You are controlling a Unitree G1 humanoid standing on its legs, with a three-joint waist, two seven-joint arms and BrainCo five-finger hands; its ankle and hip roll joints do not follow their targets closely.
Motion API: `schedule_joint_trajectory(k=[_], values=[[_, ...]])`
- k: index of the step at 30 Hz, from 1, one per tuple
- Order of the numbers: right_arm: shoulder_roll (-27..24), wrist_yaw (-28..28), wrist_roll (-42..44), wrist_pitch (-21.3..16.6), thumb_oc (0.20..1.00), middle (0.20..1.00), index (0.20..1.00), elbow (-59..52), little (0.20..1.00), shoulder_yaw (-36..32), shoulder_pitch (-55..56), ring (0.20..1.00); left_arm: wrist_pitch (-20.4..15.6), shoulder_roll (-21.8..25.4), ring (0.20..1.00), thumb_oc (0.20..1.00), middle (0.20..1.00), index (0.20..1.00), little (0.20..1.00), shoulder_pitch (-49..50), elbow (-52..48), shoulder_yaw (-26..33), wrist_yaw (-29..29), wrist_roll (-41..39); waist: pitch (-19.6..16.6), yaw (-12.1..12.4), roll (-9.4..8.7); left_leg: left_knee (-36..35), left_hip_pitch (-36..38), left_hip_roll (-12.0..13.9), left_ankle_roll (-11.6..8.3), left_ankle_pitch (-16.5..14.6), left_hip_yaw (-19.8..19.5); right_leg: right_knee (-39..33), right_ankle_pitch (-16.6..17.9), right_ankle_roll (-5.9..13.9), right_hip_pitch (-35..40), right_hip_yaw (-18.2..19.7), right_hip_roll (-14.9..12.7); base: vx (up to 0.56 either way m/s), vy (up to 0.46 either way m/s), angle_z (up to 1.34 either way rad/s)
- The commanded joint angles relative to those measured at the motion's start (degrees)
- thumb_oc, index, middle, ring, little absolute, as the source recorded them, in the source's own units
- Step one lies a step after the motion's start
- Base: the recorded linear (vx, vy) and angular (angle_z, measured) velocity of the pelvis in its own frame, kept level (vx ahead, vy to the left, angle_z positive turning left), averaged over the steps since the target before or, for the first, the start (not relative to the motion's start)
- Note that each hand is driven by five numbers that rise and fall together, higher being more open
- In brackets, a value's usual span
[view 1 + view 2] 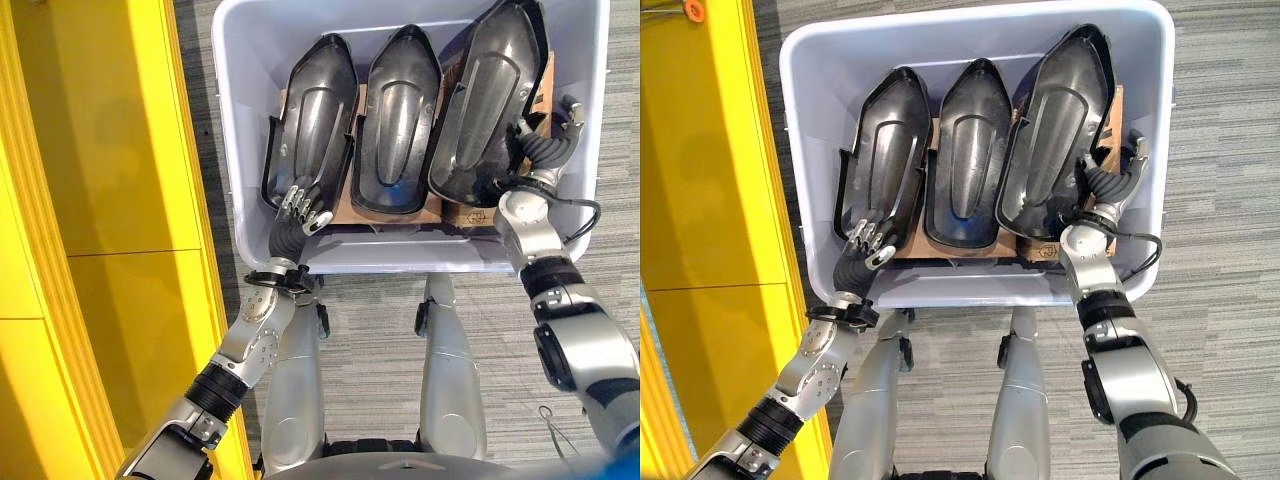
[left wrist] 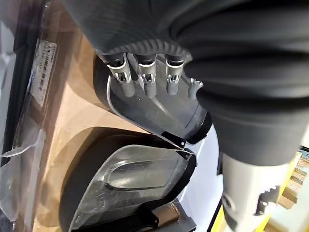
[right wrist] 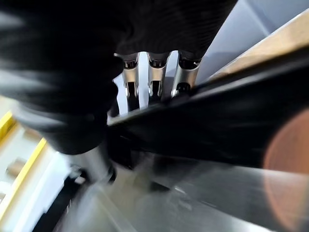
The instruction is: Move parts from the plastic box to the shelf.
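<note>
A yellow shelf [image 1: 90, 200] stands along the left side, its face touching or just beside the left wall of the box [image 1: 232, 130]. The box is a pale plastic tub on grey carpet [image 1: 195, 120], directly in front of the robot.

Three black moulded parts lie side by side in the box, long axes running away from the robot, resting on brown cardboard [image 1: 350, 205] that lines the bottom. The left part [image 1: 315, 110] sits with its hollow side up. The middle part [image 1: 398, 115] lies flat beside it, their edges touching or nearly so. The right part [image 1: 490, 95] is the largest to the eye and is tilted, its near end raised above the cardboard and its left edge overlapping the middle part.

The left hand [image 1: 300, 208] reaches over the near wall of the box to the near end of the left part. Its fingers [image 2: 147, 87] lie nearly straight, side by side, their tips resting on the part's inner surface; the thumb cannot be seen clearly.

The right hand [image 1: 545, 150] is inside the box at the right wall, at the right edge of the right part. Its fingers [image 3: 157, 79] lie along the far side of the part's rim, which crosses in front of them in the wrist view; whether they pinch it cannot be told.
</note>
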Motion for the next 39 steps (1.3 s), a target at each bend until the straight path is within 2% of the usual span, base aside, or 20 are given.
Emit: schedule_joint_trajectory(k=[1, 8, 16, 24, 39], values=[[1.7, 7.0, 6.7, 1.7, 0.200, 0.200, 0.200, 2.3, 0.200, 3.9, 2.9, 0.200, -1.4, 0.6, 1.000, 1.000, 1.000, 1.000, 1.000, 0.0, -4.2, 0.1, -0.5, -1.0, -0.1, 1.4, 1.72, -2.6, 1.2, 0.4, 1.15, 1.5, 1.7, 10.6, -6.6, 2.39, -0.3, 3.0, -1.8, 0.00, 0.000, 0.00], [2.5, 7.8, 5.1, 1.5, 0.200, 0.200, 0.200, -2.8, 0.200, 5.0, 6.9, 0.200, -1.7, 0.3, 1.000, 1.000, 1.000, 1.000, 1.000, 0.1, -4.2, 0.8, -0.4, -0.9, -0.5, 0.9, 0.70, -2.8, 2.8, 0.5, 1.13, 1.4, 1.4, 10.7, -6.7, 2.39, 1.4, 2.7, -1.6, 0.00, 0.000, 0.00], [2.6, 8.1, 3.7, 1.7, 0.200, 0.200, 0.200, -6.8, 0.200, 4.3, 11.0, 0.200, -1.5, 0.7, 1.000, 1.000, 1.000, 1.000, 1.000, 0.8, -3.3, 0.3, -1.7, -1.5, -2.9, 1.1, -0.47, -3.8, 6.9, 1.1, 0.92, 1.4, 0.7, 9.3, -6.8, 2.57, 6.6, 1.5, -1.7, 0.00, 0.000, 0.00], [1.4, 9.4, -2.0, 0.6, 0.200, 0.200, 0.200, -24.8, 0.200, 3.1, 20.0, 0.200, -0.6, 1.1, 1.000, 1.000, 1.000, 1.000, 1.000, 4.0, -2.0, 2.2, -3.3, -0.9, -7.1, 0.8, -2.74, -5.6, 13.1, 2.4, 0.55, 1.5, 0.2, 6.8, -6.8, 2.85, 13.6, 0.3, -1.5, 0.04, -0.022, 0.02], [3.5, 11.6, -3.8, -0.7, 0.200, 0.200, 0.200, -36.0, 0.200, 2.1, 24.8, 0.200, 1.2, 1.6, 1.000, 1.000, 1.000, 1.000, 1.000, 8.1, -1.2, 3.8, -5.5, -0.1, -12.0, 1.0, -4.68, -8.2, 19.3, 3.9, 0.22, 2.2, 0.2, 5.0, -7.4, 2.97, 19.3, -0.3, -1.1, 0.03, -0.014, 0.03]])
